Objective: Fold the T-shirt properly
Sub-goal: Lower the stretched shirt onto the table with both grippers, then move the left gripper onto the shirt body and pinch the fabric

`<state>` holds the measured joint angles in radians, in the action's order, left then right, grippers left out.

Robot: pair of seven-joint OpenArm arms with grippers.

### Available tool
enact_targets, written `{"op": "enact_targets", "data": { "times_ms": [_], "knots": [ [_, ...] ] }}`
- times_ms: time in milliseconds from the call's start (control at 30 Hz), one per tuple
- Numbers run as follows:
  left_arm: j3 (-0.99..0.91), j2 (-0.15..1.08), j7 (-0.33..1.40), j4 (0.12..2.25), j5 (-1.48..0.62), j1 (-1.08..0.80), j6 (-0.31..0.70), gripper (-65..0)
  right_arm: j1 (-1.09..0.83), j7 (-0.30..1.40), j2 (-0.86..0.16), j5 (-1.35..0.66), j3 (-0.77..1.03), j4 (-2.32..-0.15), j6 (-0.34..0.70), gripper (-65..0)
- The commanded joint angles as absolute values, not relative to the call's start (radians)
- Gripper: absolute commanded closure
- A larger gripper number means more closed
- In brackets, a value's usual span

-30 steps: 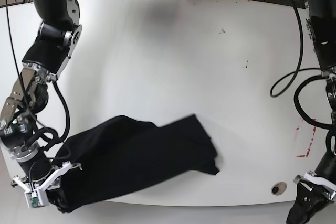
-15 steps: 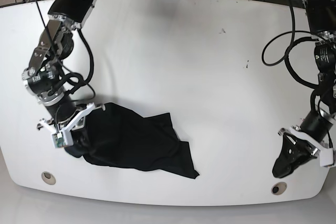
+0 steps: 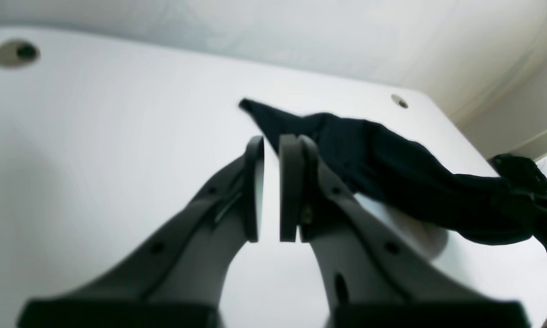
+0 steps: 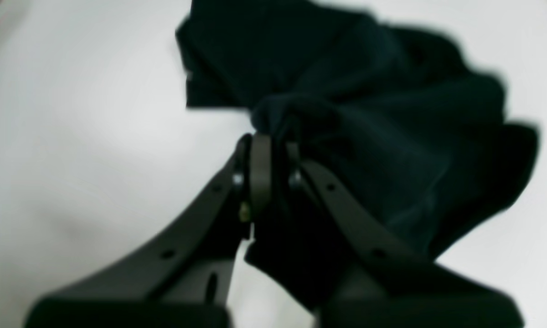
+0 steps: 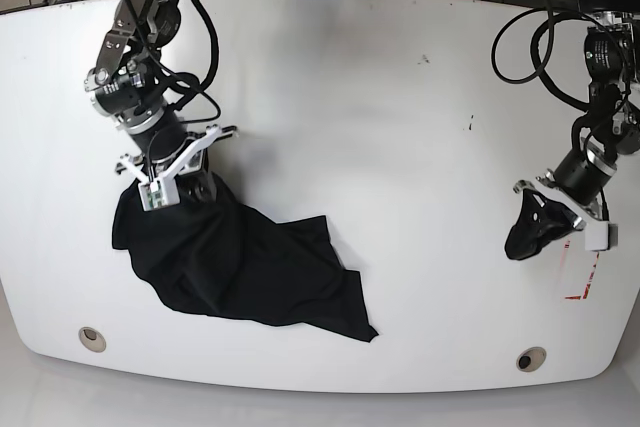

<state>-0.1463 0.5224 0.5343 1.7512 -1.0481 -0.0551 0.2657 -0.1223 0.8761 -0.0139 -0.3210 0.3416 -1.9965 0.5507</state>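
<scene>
On the left of the tabletop: the T-shirt is spread in a crumpled heap, trailing toward the near edge.
Right end effector: clamped on a bunched fold at the far end of the garment, as is seen in the right wrist view, where cloth is pinched between the jaws.
Left end effector: held closed and empty at the right side, well apart from the cloth; only a narrow slit is seen between its fingers.
Step in hand: the garment is judged to be at the stage of being laid out, with no fold made yet.
Advice: the held edge should be drawn out evenly so wrinkles are pulled flat; a second corner should be taken by the free arm before any fold is attempted.
</scene>
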Motion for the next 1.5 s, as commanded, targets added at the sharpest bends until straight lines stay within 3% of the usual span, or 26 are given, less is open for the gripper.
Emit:
{"op": "enact_targets", "data": {
  "times_ms": [0,567,667,767,867,967,1467],
  "knots": [
    [-0.159,0.541,0.509,1.767,-1.061,-0.067,0.274,-4.3,-0.154,0.851,0.002,-0.340,0.341,-2.018,0.550,-0.2],
    [-0.151,0.526,0.515,1.762,-0.990,-0.168,0.275,-4.9,-0.417,0.846,0.042,-0.335,0.220,-2.032,0.550,-0.2],
    [-0.096,0.484,0.515,1.762,-0.949,-0.150,0.275,-10.7,-0.437,0.825,0.042,-0.334,0.209,-2.032,0.550,-0.2],
    [-0.027,0.441,0.516,1.759,-0.908,-0.108,0.275,-23.6,-0.452,0.791,0.042,-0.334,0.206,-2.032,0.550,-0.2],
    [0.041,0.386,0.516,1.724,-0.851,-0.079,0.274,-41.7,-0.453,0.783,0.042,-0.334,0.206,-2.032,0.550,-0.2],
    [0.091,0.318,0.516,1.673,-0.794,-0.041,0.274,-54.0,-0.450,0.783,0.042,-0.332,0.206,-2.032,0.550,-0.2],
    [0.262,0.082,0.507,1.305,-0.587,0.208,0.275,-55.1,-0.449,0.780,0.041,-0.331,0.206,-2.029,0.550,-0.2]
  ]
}}
